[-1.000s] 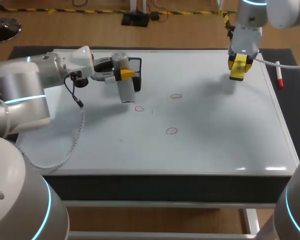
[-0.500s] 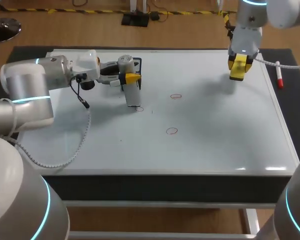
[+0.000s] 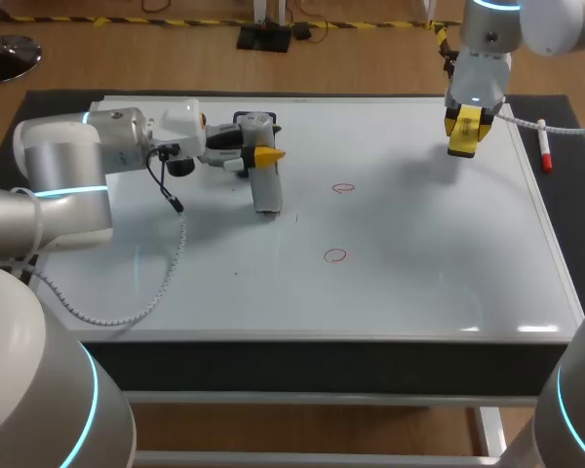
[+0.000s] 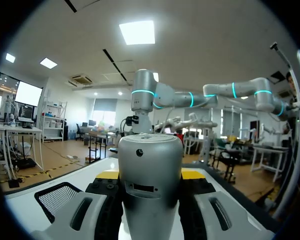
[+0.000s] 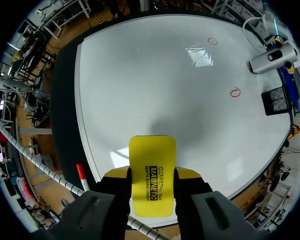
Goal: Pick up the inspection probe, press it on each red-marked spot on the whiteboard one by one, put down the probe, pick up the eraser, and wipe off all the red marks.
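Note:
The silver inspection probe (image 3: 265,188) stands tilted with its lower end on the whiteboard (image 3: 419,283), covering the spot where the leftmost red mark was. My left gripper (image 3: 263,154) is shut on its upper part; in the left wrist view the probe (image 4: 150,185) fills the gap between the fingers (image 4: 192,174). Two red marks (image 3: 343,188) (image 3: 334,255) lie uncovered to the probe's right. Above the board's far right corner my right gripper (image 3: 465,125) is shut on the yellow eraser (image 3: 464,141). The right wrist view shows the eraser (image 5: 151,170) held flat over the board, the probe (image 5: 272,59) far ahead.
A black mesh holder (image 3: 258,121) sits at the board's far edge behind the left gripper. A red-capped marker (image 3: 544,151) lies off the board's right edge. My left arm's cable (image 3: 156,268) trails across the board's left part.
My left arm swung the probe to the right and set its end down on the leftmost red mark, which is now covered. The right arm and eraser have not moved.

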`<state>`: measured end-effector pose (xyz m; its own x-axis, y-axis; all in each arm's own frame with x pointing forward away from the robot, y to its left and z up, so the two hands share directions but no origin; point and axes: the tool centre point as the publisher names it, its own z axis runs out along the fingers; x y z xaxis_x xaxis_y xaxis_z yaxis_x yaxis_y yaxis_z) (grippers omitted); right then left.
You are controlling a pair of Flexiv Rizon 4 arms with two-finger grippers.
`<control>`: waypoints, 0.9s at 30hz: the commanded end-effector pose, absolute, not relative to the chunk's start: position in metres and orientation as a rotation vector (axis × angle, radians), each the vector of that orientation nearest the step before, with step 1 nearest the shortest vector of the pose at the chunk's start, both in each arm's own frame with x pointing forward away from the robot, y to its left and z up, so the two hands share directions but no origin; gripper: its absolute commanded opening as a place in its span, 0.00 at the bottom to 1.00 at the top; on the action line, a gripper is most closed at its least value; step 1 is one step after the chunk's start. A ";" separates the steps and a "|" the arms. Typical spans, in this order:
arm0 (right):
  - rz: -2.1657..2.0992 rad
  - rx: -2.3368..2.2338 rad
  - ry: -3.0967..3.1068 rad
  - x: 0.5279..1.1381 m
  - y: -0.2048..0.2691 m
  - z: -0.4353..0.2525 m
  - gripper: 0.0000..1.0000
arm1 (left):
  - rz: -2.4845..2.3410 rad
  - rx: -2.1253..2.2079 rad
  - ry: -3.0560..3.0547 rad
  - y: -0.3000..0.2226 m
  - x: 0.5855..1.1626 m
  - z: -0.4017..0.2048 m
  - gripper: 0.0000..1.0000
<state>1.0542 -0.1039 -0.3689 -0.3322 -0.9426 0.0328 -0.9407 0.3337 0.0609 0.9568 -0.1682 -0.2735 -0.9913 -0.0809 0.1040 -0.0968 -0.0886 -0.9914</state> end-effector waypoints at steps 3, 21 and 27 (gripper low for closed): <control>-0.045 1.780 -2.511 1.055 -0.105 -0.368 0.00 | 2.278 0.201 -2.123 -0.173 0.955 -0.276 0.00; -0.045 1.780 -2.511 1.055 -0.105 -0.368 0.00 | 2.278 0.152 -2.138 -0.176 0.950 -0.282 0.00; -0.045 1.780 -2.511 1.055 -0.105 -0.368 0.00 | 2.283 0.151 -2.134 -0.176 0.949 -0.282 0.00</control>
<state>1.0542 -0.1039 -0.3689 -0.3322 -0.9426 0.0328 -0.9407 0.3337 0.0608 0.9479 -0.1758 -0.2799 -0.9950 -0.0585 0.0805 -0.0766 -0.0654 -0.9949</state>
